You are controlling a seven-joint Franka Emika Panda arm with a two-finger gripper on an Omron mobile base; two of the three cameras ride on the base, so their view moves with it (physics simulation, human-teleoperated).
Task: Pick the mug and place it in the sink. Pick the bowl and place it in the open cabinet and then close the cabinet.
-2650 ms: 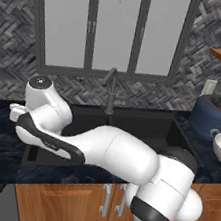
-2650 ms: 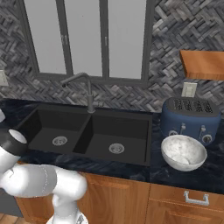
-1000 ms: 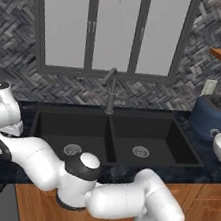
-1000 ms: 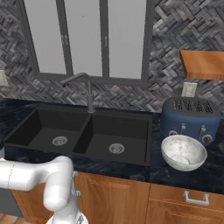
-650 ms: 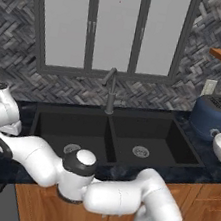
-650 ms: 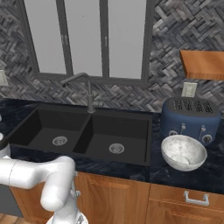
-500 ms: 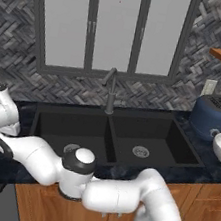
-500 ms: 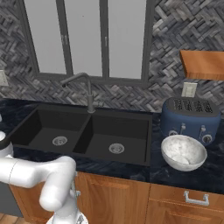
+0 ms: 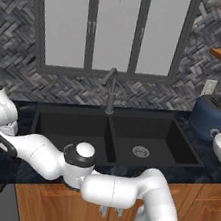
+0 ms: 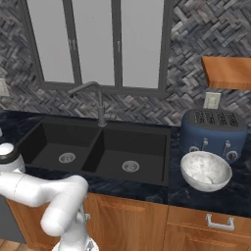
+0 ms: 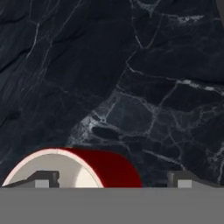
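Dark marble counter [image 11: 131, 65] lies beneath the wide-spread claw [image 11: 113, 178], whose tips flank the red mug [image 11: 87, 168].

A dark blue rounded four-slot toaster [image 10: 214, 131] stands on the black marble-veined table [image 11: 144, 78], far off to the right of the tool, against the grey herringbone-tiled back wall [image 10: 196, 29]. A white wall socket [image 10: 212, 100] sits on that wall just above the toaster. A wide grey-framed three-pane window [image 9: 115, 27] fills the wall well beyond the tool. Brown wooden drawers with silver handles [image 10: 218, 223] run under the table's front edge, below the toaster's end.
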